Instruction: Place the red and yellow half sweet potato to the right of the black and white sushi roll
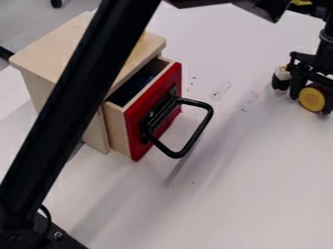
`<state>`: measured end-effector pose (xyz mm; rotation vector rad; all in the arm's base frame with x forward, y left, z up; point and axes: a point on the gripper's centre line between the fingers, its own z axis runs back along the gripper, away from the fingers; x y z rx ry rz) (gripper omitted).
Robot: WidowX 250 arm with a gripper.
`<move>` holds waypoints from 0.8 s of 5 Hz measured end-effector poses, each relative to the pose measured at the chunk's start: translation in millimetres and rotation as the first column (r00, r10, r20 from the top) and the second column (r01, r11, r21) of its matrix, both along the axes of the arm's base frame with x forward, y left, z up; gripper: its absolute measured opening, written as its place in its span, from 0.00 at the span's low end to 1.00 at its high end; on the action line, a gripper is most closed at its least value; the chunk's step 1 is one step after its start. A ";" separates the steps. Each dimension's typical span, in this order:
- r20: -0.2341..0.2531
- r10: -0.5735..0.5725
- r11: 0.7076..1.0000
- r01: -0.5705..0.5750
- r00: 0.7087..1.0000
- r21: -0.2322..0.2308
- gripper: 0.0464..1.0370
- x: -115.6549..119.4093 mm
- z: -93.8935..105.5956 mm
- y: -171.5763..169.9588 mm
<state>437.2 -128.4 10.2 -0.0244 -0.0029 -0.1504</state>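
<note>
At the right edge, the black gripper (298, 92) hangs low over the white surface, well to the right of the drawer. A round yellow thing (313, 98) shows against its lower part, and a small whitish thing (283, 73) is at its left side. I cannot tell whether either is held. A wooden cabinet (48, 52) at the upper left has a drawer (133, 127) pulled partly out. The drawer has a red front and a black loop handle (207, 121). Something dark blue (144, 82) lies inside. A bit of yellow (139, 43) shows at the cabinet top.
A thick black bar (78, 104) crosses the left side diagonally and hides part of the cabinet. Its dark base (39, 233) is at the lower left. The white work surface (228, 194) has dark scuffs (247, 99) between the drawer handle and the gripper.
</note>
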 end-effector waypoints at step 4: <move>0.018 0.036 0.999 -0.037 0.999 0.033 0.96 -12.9 15.8 9.2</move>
